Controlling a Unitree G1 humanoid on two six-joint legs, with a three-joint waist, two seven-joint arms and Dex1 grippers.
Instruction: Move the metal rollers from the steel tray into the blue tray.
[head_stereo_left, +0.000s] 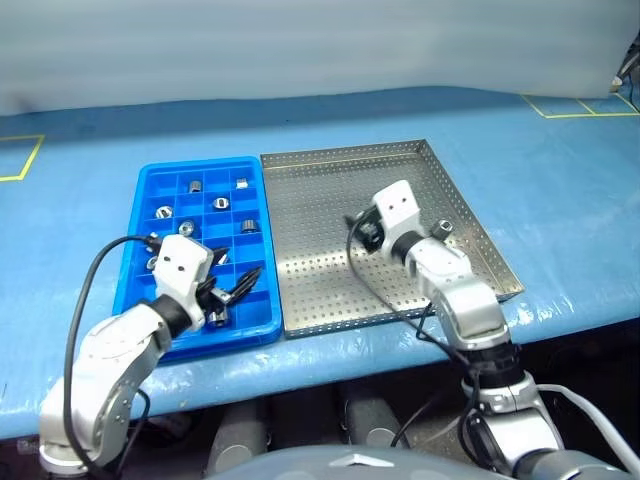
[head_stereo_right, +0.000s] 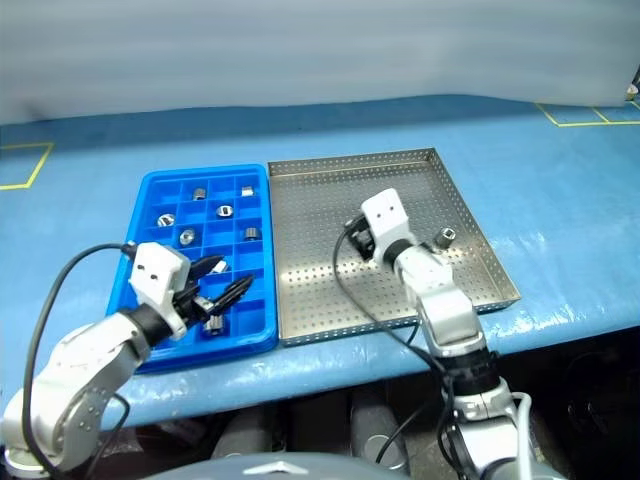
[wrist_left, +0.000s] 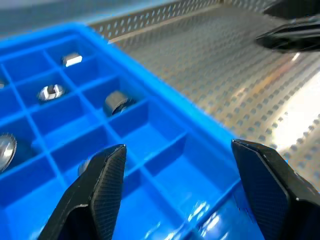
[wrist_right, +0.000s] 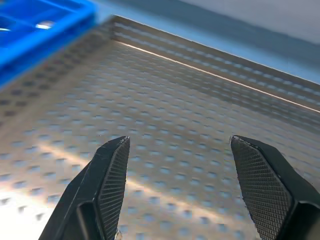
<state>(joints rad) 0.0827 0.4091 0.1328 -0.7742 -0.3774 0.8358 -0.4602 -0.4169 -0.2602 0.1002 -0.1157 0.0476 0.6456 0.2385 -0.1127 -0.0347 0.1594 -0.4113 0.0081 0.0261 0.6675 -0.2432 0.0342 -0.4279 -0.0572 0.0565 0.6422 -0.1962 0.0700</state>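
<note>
Roller left: one metal roller (head_stereo_left: 445, 227) on steel tray (head_stereo_left: 330, 290), just right of right gripper (wrist_right: 177, 185).
Right gripper: open, empty, nearer.
Left gripper (wrist_left: 180, 190): open, empty, above blue tray (head_stereo_left: 140, 215).

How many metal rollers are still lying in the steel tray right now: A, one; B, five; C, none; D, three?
A: a single metal roller lies on the steel tray near its right edge, beside the right arm; the other rollers sit in compartments of the blue tray.
</note>
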